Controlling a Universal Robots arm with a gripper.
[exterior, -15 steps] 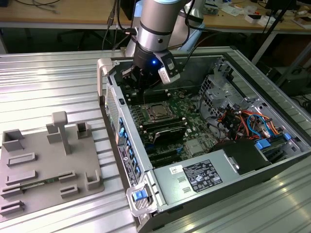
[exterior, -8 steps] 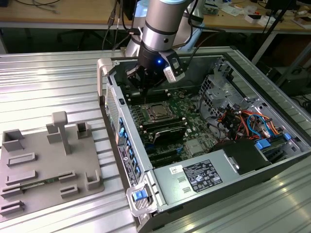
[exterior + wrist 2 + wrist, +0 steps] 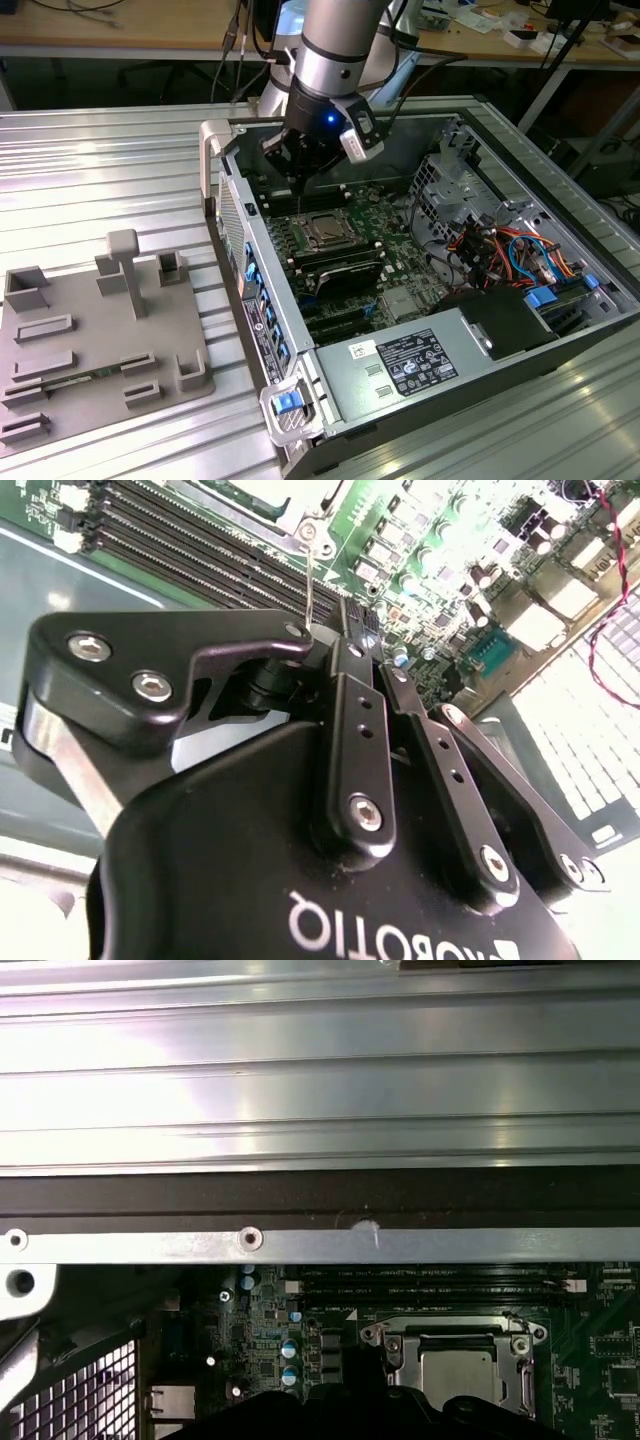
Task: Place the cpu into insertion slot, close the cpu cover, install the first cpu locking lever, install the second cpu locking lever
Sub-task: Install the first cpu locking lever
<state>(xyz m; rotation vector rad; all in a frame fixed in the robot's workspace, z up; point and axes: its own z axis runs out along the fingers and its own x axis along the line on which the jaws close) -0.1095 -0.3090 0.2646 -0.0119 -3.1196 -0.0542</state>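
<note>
Cpu [image 3: 457,1372] seated, cover [image 3: 450,1324] down. Hand [image 3: 350,625] closed, tips at upright lever [image 3: 311,580]. Judgement: push low on wire, follow its arc, avoid slipping off.

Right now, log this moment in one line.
cpu: seated in insertion slot | cpu cover: down | tool: shut, beside slot corner

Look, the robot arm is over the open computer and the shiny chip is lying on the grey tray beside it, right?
Not quite. The cpu is not on the grey tray; it lies inside the computer, framed by the cpu cover, as the first wrist view shows. The rest is right.
</note>
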